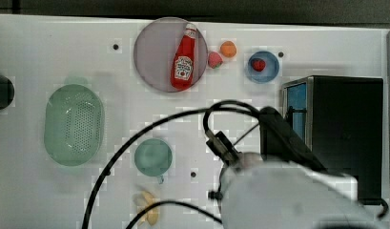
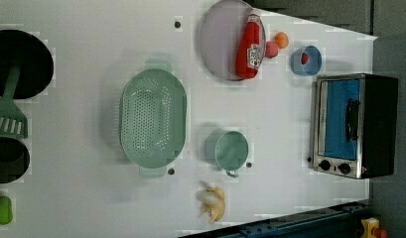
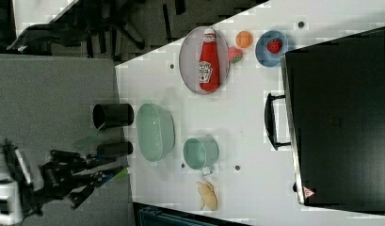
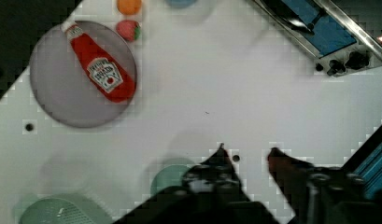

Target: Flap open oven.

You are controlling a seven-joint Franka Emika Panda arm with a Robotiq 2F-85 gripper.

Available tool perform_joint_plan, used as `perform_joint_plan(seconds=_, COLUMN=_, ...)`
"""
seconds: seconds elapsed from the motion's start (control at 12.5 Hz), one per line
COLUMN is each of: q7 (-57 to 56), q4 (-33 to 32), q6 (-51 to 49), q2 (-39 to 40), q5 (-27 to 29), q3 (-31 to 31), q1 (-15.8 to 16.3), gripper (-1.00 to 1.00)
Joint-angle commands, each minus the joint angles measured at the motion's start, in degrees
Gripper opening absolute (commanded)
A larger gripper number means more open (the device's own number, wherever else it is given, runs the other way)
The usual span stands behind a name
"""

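The boxy toaster oven (image 2: 354, 125) with a black top, silver metal front frame and blue-tinted door stood at the desk (image 2: 91, 198) edge on the left view's right, door shut, its dark bar handle (image 2: 353, 120) across the glass and two small black knobs (image 2: 334, 166) at one end of the front. In the wrist view the gripper (image 4: 247, 156) hung above bare white desk, well apart from the oven's front, its two dark fingers (image 4: 220, 158) apart with nothing between them. In the top view the white arm (image 1: 288, 191) reached in just beside the oven's front.

Near the oven, toward the desk's far edge in the top view, sat a small blue bowl (image 1: 262, 67) holding a red strawberry-like piece (image 1: 258, 64); beside it lay a small orange ball (image 1: 228, 48) and a pink-red fruit (image 1: 214, 59). Next came a round grey plate (image 1: 157, 57) with a red ketchup bottle (image 1: 184, 57) lying on it. Toward the middle of the desk stood a pale green cup (image 2: 231, 150), and near the desk's edge beside it lay a yellow peeled banana (image 2: 213, 201). Further from the oven sat a pale green oval colander (image 2: 152, 119). At the opposite end of the desk were a black round holder (image 2: 22, 62) with a green slotted spatula (image 2: 9, 116), and another black cup (image 2: 7, 158)
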Motion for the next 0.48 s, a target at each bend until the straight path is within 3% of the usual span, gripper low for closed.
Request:
perform_joint_plan(seconds=0.08, q7=2.33, q4=-2.84, q6=-0.9, q2=1.43, q5=0.27, q3=0.2, q1=0.64, gripper=-0.65)
perform_joint_plan(seconds=0.48, q7=-11.56, q4=-5.53, q6=1.92, q2=3.14, q5=-0.55, q3=-2.2, q1=0.52, gripper=-0.65)
